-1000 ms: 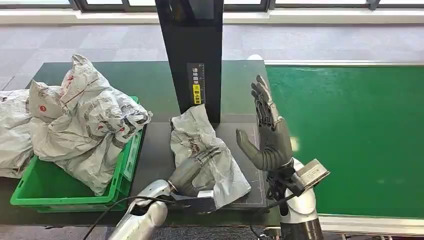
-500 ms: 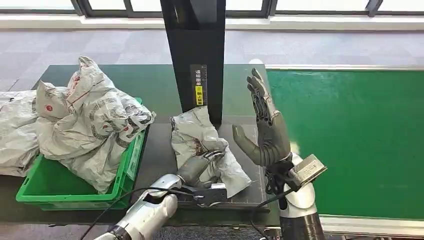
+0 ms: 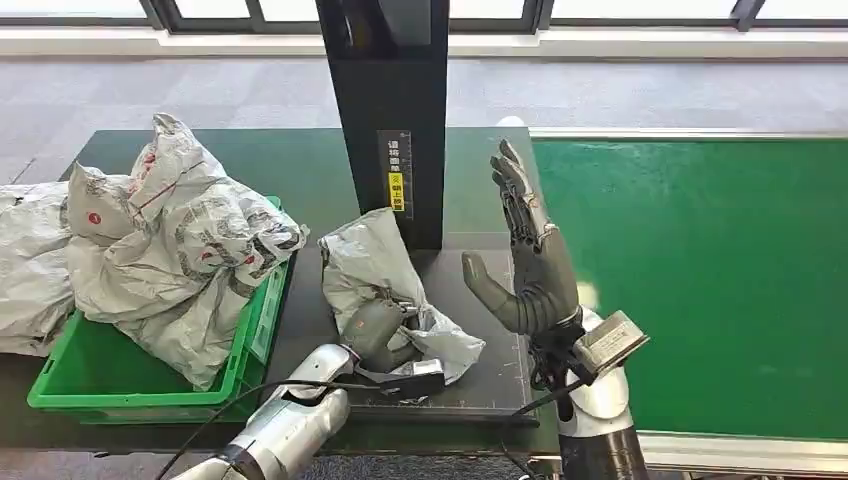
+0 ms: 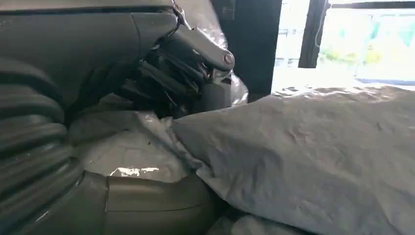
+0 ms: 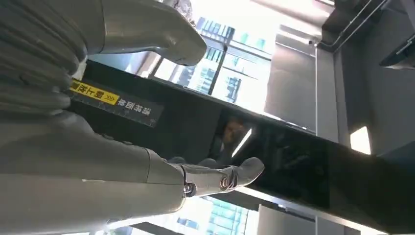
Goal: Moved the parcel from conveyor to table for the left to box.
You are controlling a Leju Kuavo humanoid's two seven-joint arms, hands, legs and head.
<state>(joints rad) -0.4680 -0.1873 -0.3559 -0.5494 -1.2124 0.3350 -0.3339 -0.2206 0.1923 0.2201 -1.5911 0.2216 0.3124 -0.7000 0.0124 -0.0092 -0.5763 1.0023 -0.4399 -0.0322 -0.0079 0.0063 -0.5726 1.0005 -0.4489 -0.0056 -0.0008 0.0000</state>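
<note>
A crumpled grey parcel (image 3: 372,268) lies on the dark table (image 3: 478,390) in front of the black column. My left hand (image 3: 378,332) grips its near part, and the left wrist view shows the fingers (image 4: 195,63) closed into the grey parcel (image 4: 313,152). My right hand (image 3: 530,255) is raised upright beside the parcel, palm toward it, fingers spread and holding nothing. In the right wrist view the right hand (image 5: 98,147) is seen against the column. The green conveyor (image 3: 700,270) on the right is bare.
A green box (image 3: 140,385) at the left holds several grey parcels (image 3: 180,240), which spill over its rim. A black column (image 3: 392,110) with a yellow label stands just behind the parcel.
My left hand has closed on the parcel and pulled it leftward, bunching it. The right hand has barely moved.
</note>
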